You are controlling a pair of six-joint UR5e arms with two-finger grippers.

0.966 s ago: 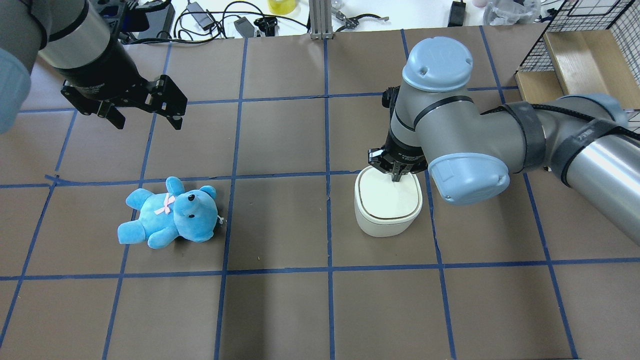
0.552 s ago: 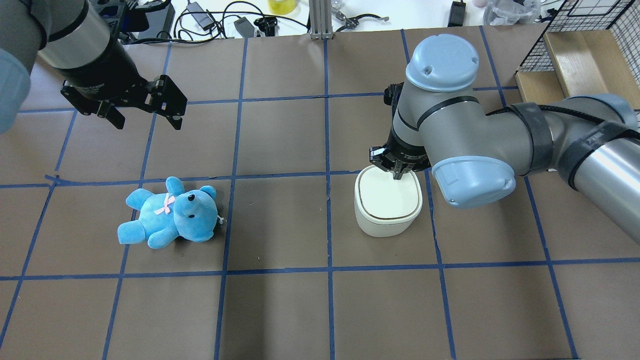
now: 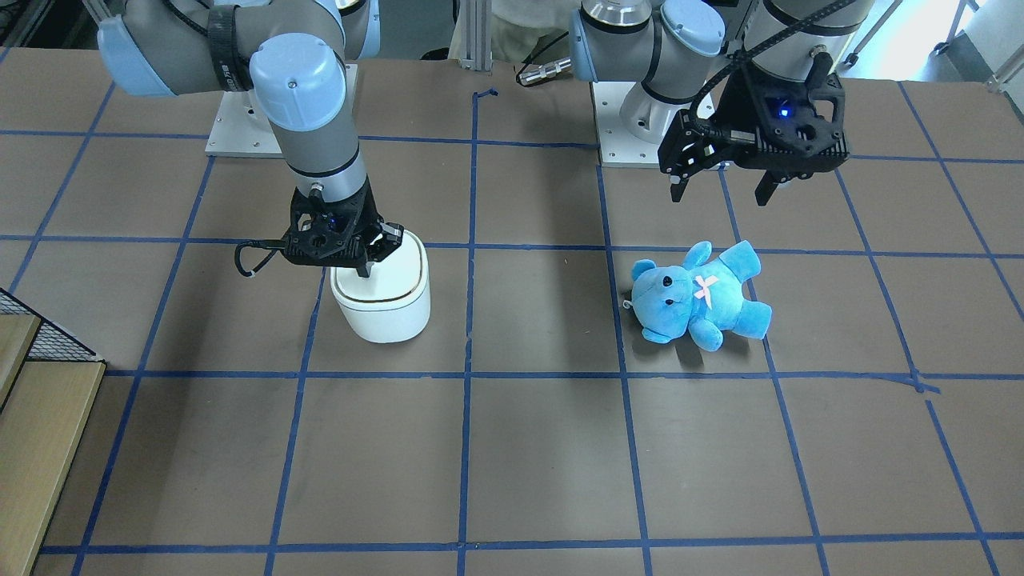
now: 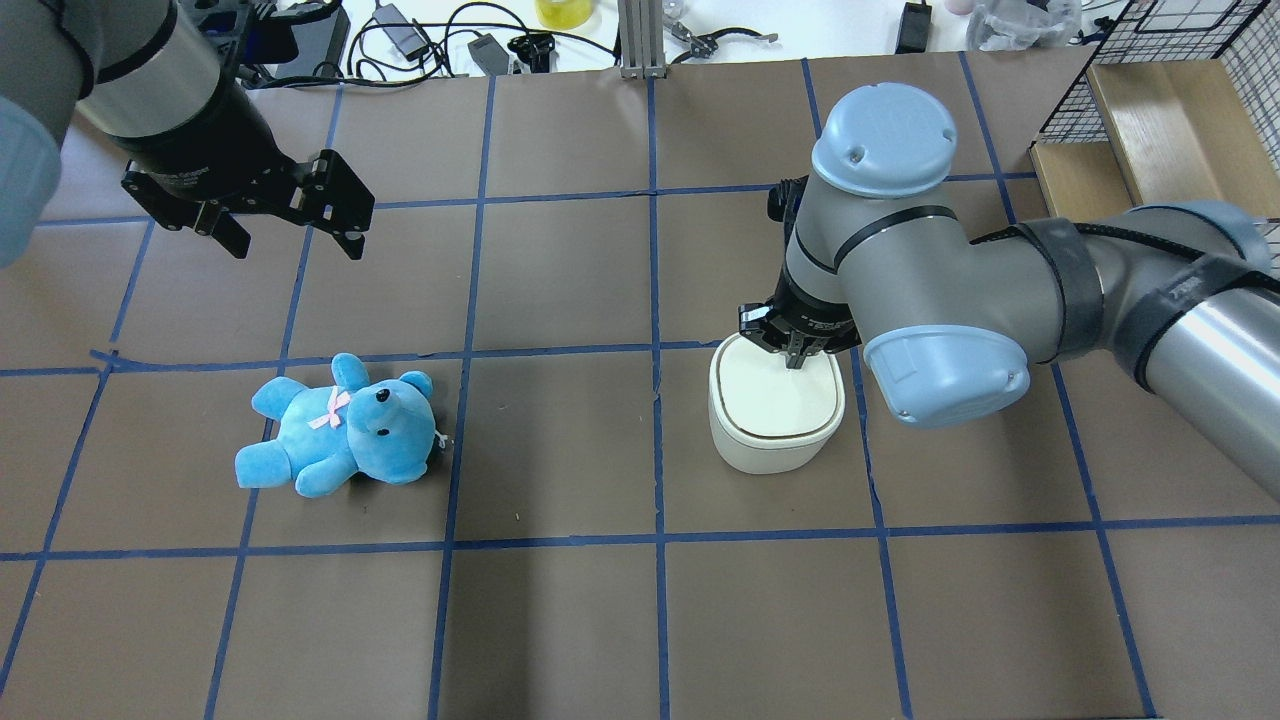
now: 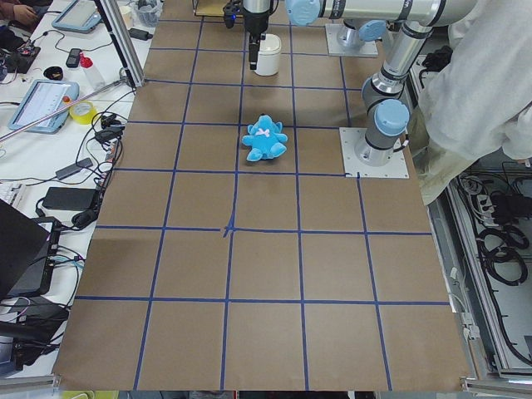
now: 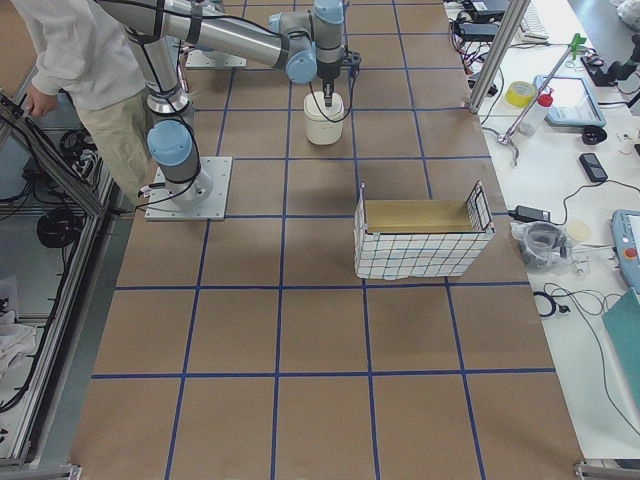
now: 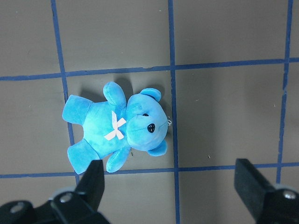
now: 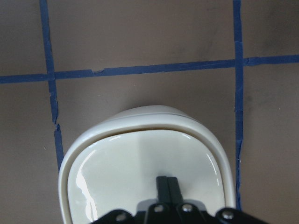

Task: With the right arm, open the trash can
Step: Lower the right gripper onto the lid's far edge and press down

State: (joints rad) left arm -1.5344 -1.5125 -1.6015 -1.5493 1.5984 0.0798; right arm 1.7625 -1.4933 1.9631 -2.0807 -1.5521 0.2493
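The white trash can (image 4: 775, 425) stands on the brown table right of centre, its lid down with a thin dark seam around it. It also shows in the front view (image 3: 382, 308), the right wrist view (image 8: 140, 158) and both side views (image 5: 267, 60) (image 6: 323, 120). My right gripper (image 4: 795, 360) points straight down, jaws shut together and empty. Its tips rest on the lid near the far edge, as the front view (image 3: 364, 270) and right wrist view (image 8: 167, 184) show. My left gripper (image 4: 297, 245) hangs open and empty above the table, farther back than a blue teddy bear (image 4: 340, 425).
The teddy (image 7: 117, 133) lies on its back left of centre. A wire basket with a cardboard box (image 4: 1150, 100) stands at the far right corner. Cables and tools (image 4: 450, 40) lie beyond the far edge. A person (image 5: 482, 83) stands beside the robot's base.
My right arm has shifted slightly toward the near side and its shut gripper still rests on the lid. The lid stays down. The left arm and teddy have not moved.
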